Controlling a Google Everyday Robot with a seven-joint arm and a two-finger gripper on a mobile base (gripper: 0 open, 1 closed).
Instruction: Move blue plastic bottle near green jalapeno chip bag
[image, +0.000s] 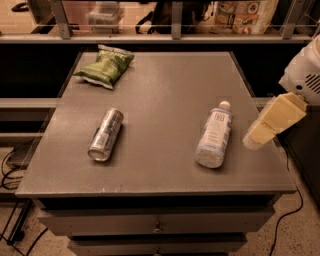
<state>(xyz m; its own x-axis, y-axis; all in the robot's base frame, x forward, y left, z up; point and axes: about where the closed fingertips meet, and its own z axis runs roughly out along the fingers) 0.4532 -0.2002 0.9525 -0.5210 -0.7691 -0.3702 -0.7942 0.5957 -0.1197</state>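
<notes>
Gripper (260, 134) hovers at the table's (165, 95) 3 o'clock edge; open or closed, I can't tell. The bottle (215, 135) lies flat at 4 o'clock, cap toward 12. Best to pinch it mid-body, then carry it to the chip bag (105, 67) at 11, clearing the can (106, 135) at 8. Matte grey top, railing behind, cables on the floor.

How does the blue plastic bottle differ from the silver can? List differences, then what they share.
The blue plastic bottle is clear with a white cap and label; the silver can is metal with printed markings. The bottle lies on the right of the view, nearest the tool, which hovers off the right edge of the table; the can lies left. The bottle looks longer. Both lie on their sides.
</notes>
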